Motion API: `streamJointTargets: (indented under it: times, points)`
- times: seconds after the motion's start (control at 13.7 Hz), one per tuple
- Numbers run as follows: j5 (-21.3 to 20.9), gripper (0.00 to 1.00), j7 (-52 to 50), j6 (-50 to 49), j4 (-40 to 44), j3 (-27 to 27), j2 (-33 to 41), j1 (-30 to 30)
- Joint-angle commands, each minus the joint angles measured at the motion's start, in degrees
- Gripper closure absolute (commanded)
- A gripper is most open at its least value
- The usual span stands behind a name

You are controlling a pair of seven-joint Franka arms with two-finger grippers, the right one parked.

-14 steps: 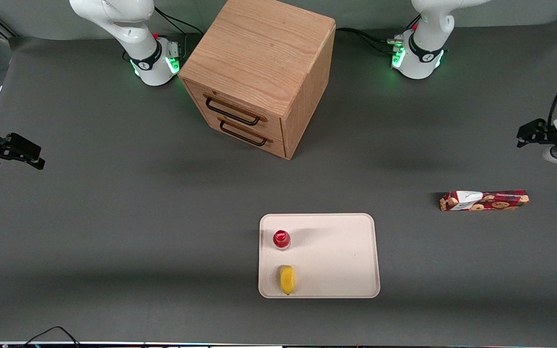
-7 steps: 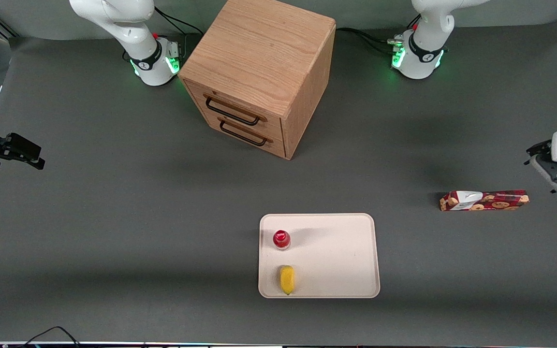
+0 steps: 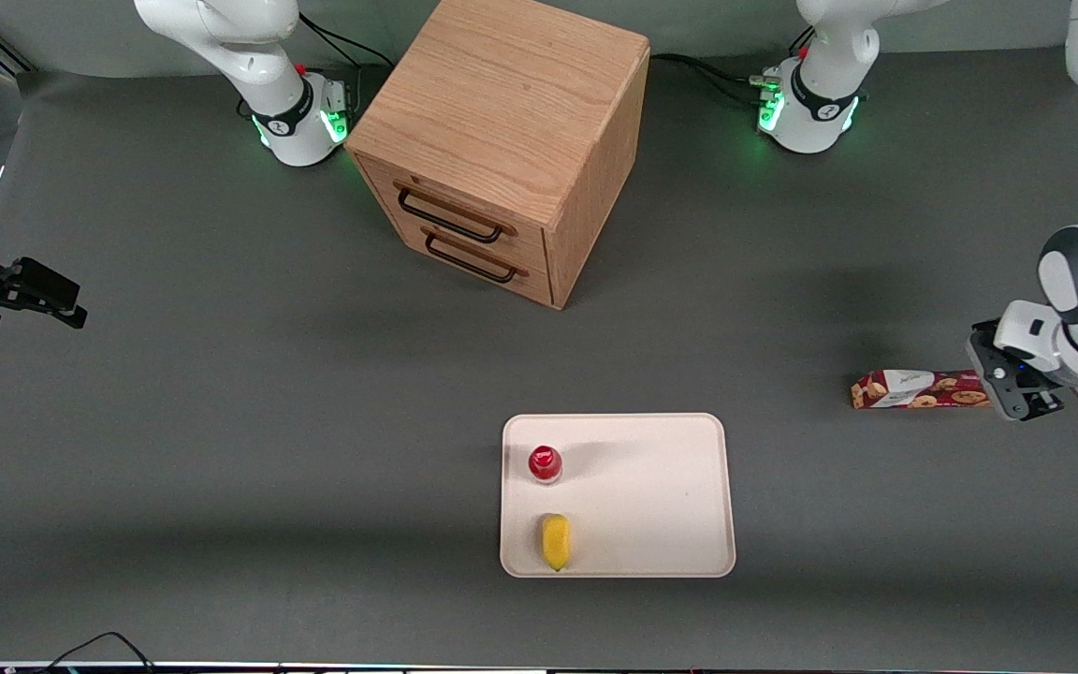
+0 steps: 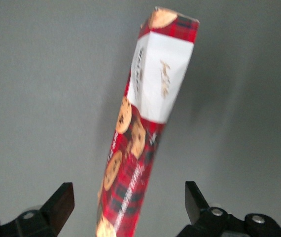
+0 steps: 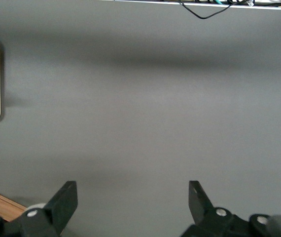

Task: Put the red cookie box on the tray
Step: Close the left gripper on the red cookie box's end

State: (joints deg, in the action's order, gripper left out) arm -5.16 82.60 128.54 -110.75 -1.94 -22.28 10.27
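Red cookie box (image 4: 139, 133): cursive logo on white patch, side lettering, both too blurred to read. Gripper (image 4: 125, 207) above it, no markings.

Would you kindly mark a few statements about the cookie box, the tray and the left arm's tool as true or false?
1. The red cookie box lies flat on the table, off the tray. True.
2. The tool is shut on the box. False: its fingers stand open on either side of the box's end, apart from it.
3. A red-capped bottle and a yellow item are on the tray. True.
4. The box lies toward the parked arm's end of the table. False: it lies toward the working arm's end.
5. The wooden cabinet has a drawer pulled out. False: both are closed.
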Motion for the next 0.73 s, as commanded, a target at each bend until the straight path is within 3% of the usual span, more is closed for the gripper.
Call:
streamJointTargets:
  times: [0.0,0.29,0.37,0.59,0.66]
  points:
    - [1.38,0.0,1.6,5.3,-2.02,0.27,-1.09,-0.51]
    - [1.56,0.03,1.69,7.69,-3.42,0.36,-2.85,-0.34]
    - [1.56,0.15,1.69,7.69,-3.69,0.36,-2.85,-0.34]
    - [1.91,0.88,1.6,7.16,-4.04,0.36,-3.03,-0.34]
    - [2.35,1.0,1.6,6.81,-4.04,0.27,-3.03,-0.34]
